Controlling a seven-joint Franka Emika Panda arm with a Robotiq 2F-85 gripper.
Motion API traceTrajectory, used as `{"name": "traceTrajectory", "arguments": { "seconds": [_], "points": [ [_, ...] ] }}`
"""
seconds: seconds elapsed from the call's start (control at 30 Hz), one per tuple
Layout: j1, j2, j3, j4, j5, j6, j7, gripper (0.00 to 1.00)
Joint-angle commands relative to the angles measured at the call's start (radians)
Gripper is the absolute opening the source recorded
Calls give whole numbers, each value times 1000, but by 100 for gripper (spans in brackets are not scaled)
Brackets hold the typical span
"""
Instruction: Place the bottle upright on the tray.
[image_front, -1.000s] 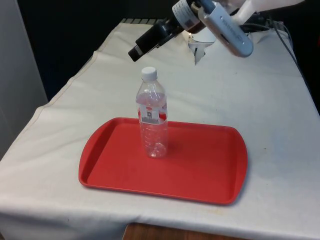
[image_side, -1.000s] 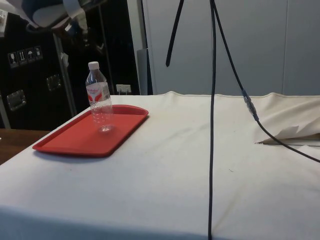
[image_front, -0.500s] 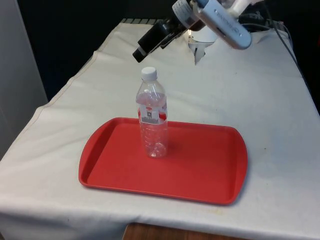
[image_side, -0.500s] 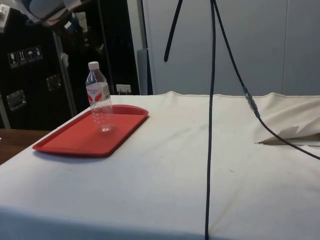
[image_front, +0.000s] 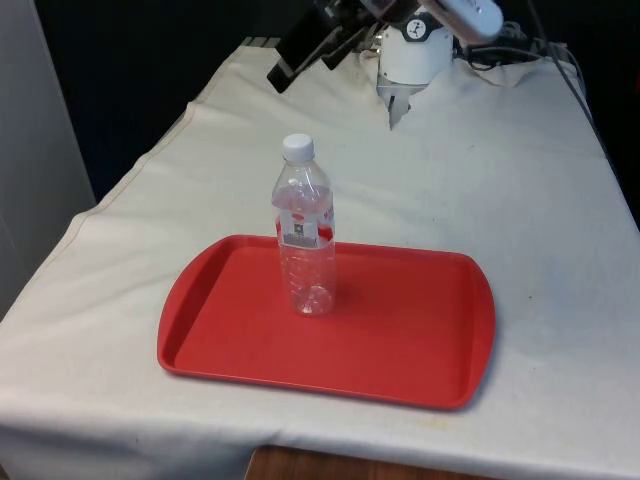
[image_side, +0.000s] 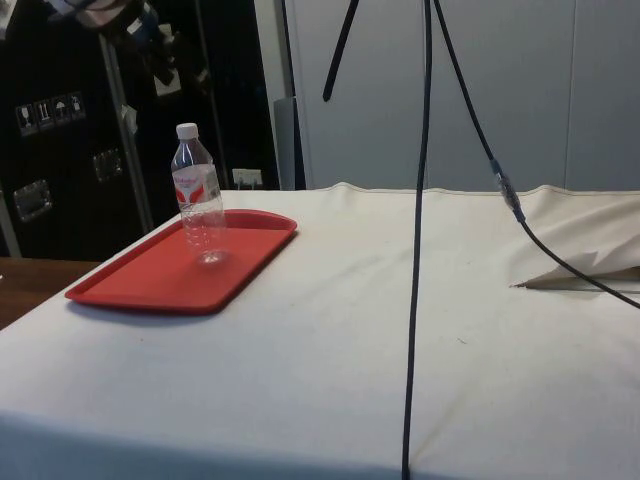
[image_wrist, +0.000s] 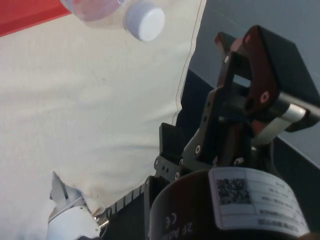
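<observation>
A clear plastic bottle (image_front: 304, 240) with a white cap and a red-and-white label stands upright on the red tray (image_front: 420, 340), left of the tray's middle in the front view. In the side view the bottle (image_side: 200, 200) stands near the middle of the tray (image_side: 150, 285). My gripper (image_front: 283, 72) hangs high above the table, higher than the bottle, tilted, holding nothing. In the wrist view the fingers (image_wrist: 227, 45) stand apart with a gap between them, and the bottle's cap (image_wrist: 144, 20) shows to the upper left of them.
The tray lies near the table's front edge, with bare white cloth around it. The robot's white base (image_front: 405, 60) stands at the far end. In the side view black cables (image_side: 425, 200) hang over the table, and a fold of cloth (image_side: 590, 270) lies at the right.
The gripper has risen a little, further from the bottle. Bottle and tray have not moved.
</observation>
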Motion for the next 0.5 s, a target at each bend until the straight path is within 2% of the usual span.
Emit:
{"name": "traceTrajectory", "arguments": {
  "seconds": [0.0,0.03,0.2,0.27,0.3,0.47],
  "points": [
    [0,-2,0,0,2,-2,2,100],
    [-4,-9,6,1,17,0,11,100],
    [-8,-19,8,-1,45,-2,21,100],
    [-3,-15,0,0,40,-9,16,100],
    [-9,-21,8,-1,57,-2,24,100],
    [-13,-26,8,-1,93,0,33,100]
  ]
}}
